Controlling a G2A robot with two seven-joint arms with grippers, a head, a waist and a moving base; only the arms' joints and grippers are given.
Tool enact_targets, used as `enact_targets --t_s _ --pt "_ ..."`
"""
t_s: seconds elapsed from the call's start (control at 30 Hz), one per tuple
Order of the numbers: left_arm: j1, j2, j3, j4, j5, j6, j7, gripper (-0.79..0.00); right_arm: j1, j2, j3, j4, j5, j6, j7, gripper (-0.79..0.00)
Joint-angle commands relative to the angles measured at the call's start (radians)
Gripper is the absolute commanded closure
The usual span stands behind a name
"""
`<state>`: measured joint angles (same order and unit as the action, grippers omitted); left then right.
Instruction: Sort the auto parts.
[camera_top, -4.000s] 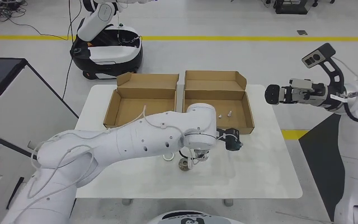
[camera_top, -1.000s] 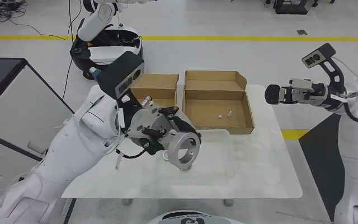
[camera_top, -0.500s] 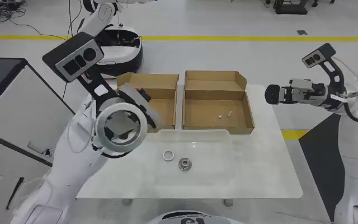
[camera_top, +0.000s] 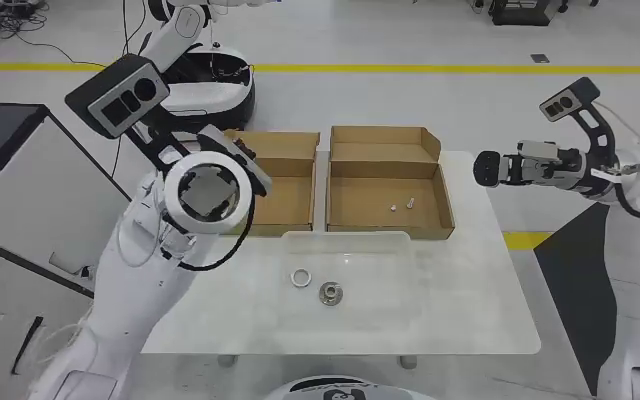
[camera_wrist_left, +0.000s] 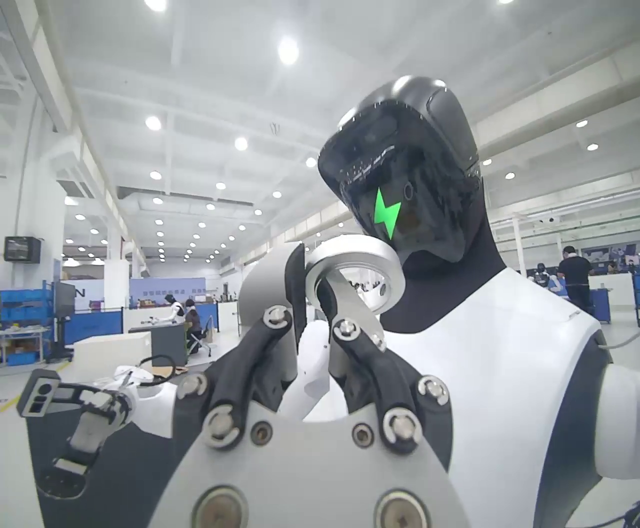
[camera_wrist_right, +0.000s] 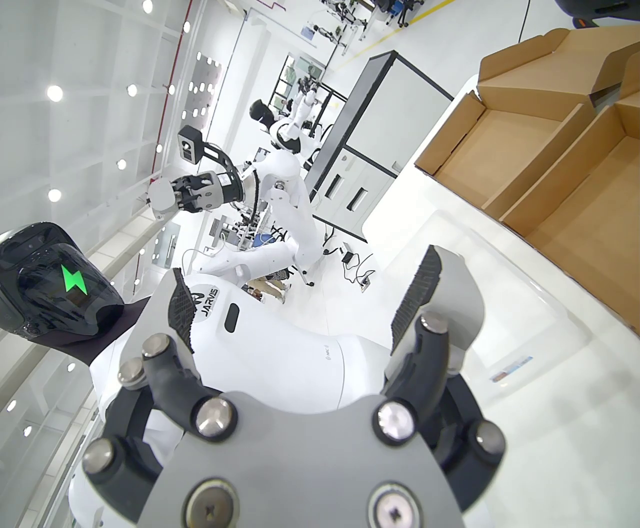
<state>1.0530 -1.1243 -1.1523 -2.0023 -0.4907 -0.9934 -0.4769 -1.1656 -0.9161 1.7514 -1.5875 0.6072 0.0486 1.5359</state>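
- Left gripper (camera_wrist_left: 317, 295) clamps a metal ring (camera_wrist_left: 355, 272), held aloft.
- Right gripper (camera_wrist_right: 305, 290) gapes wide, beside the table (camera_top: 480, 310).
- Small ring (camera_top: 299, 276) and flanged part (camera_top: 330, 293) lie in the clear tray (camera_top: 345, 236).

The left arm (camera_top: 140, 270) is bent steeply upward, with the forearm high and the wrist facing the left pincer (camera_wrist_left: 312, 282) back toward the robot's own head. Its fingers (camera_wrist_left: 350, 305) are clamped on the wall of a silver ring (camera_wrist_left: 360, 247). One finger is outside the ring and the other passes through its hole, and the ring stands just above the tips. The right arm (camera_top: 560, 165) is stretched out level to the side, well apart from the left pincer. The right pincer (camera_wrist_right: 305, 300) is spread wide, its ribbed pads (camera_wrist_right: 415, 295) facing each other across the gap.
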Motion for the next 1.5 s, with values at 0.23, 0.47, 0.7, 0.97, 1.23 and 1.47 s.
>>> enact_targets --t_s 0.23,0.47,0.7,0.97,1.23,1.47 --pt "0.032 -0.024 -0.006 -0.002 0.067 0.018 0.158 0.0 0.0 0.0 0.0 0.0 0.0 0.0 0.0 -0.785" --pt "0.027 -0.037 0.012 0.007 -0.004 -0.015 0.187 0.0 0.0 0.0 0.0 0.0 0.0 0.0 0.0 -0.785" --pt "0.034 -0.038 -0.034 0.026 0.112 0.023 0.132 0.0 0.0 0.0 0.0 0.0 0.0 0.0 0.0 -0.785" --pt "0.059 -0.041 -0.056 0.011 0.223 0.074 0.121 0.0 0.0 0.0 0.0 0.0 0.0 0.0 0.0 -0.785" --pt "0.06 -0.052 -0.024 -0.005 0.129 0.02 0.162 0.0 0.0 0.0 0.0 0.0 0.0 0.0 0.0 -0.785" --pt "0.035 -0.059 0.004 -0.015 0.008 -0.019 0.138 0.0 0.0 0.0 0.0 0.0 0.0 0.0 0.0 -0.785"
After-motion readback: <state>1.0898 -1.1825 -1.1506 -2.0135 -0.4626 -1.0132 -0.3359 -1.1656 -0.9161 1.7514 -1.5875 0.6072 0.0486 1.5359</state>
